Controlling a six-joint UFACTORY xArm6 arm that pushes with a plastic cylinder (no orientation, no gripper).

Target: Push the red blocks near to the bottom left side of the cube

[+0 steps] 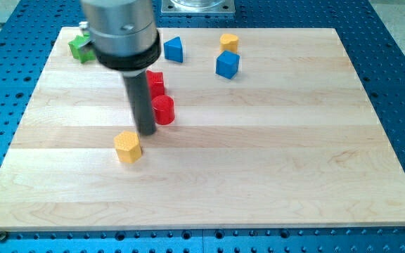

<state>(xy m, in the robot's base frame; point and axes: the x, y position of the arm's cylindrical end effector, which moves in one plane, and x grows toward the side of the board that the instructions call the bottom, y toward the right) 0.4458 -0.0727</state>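
Tip of my rod rests on wooden board, touching left side of red cylinder; plain rod, no jaws, nothing held. Second red block sits just above cylinder, partly hidden behind rod, shape unclear. Blue cube lies well apart toward view's upper right. Yellow hexagonal block just below-left of tip, not touching. Blue triangular block near top centre. Yellow heart-shaped block just above cube. Green block at top left, partly hidden by arm housing.
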